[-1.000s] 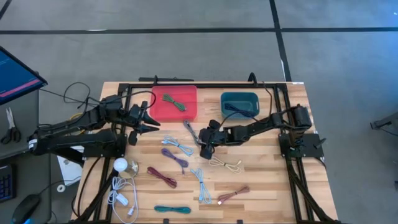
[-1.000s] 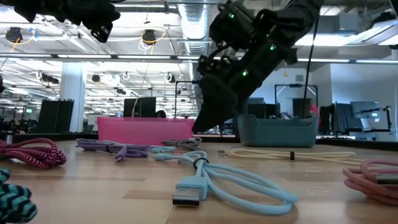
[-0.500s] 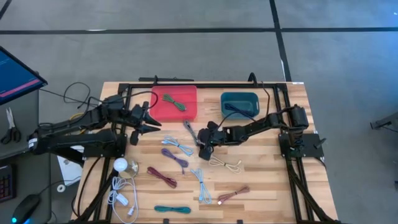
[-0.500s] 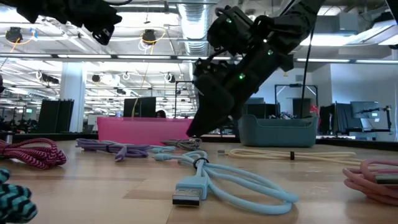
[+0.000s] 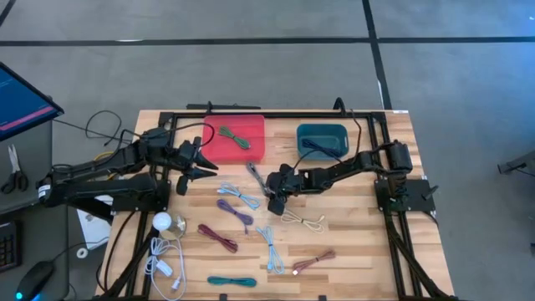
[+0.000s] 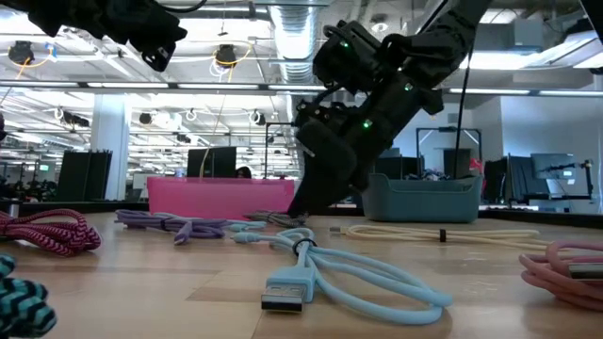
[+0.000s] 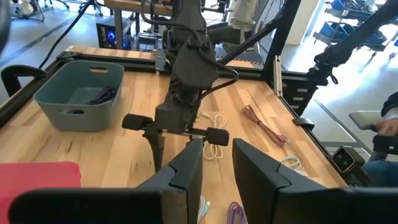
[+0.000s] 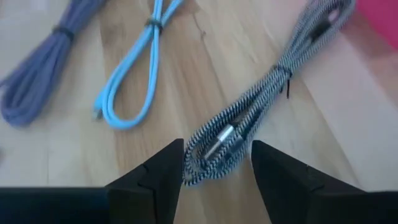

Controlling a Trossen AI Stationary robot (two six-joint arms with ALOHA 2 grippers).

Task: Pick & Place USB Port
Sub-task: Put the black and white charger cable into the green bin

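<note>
A grey braided USB cable (image 5: 256,177) lies on the wooden table between the red tray (image 5: 251,150) and the other cables. My right gripper (image 5: 272,192) is open and low over the cable's near end. In the right wrist view the cable's looped end (image 8: 217,146) lies between the two fingers (image 8: 152,180), and no touch shows. In the low view the right gripper (image 6: 300,202) points down close to the table. My left gripper (image 5: 206,163) is open and empty, above the table beside the red tray's left near corner.
The red tray holds a green cable (image 5: 234,136). A teal bin (image 5: 323,152) at the back right holds a dark cable (image 5: 316,146). Light blue (image 5: 240,196), purple (image 5: 235,212), cream (image 5: 303,221), maroon (image 5: 217,237), pink (image 5: 313,262) and teal (image 5: 231,282) cables lie nearer.
My right gripper has gone down and slightly toward the table's left edge, closing on the grey braided cable. The cable has stayed where it was.
</note>
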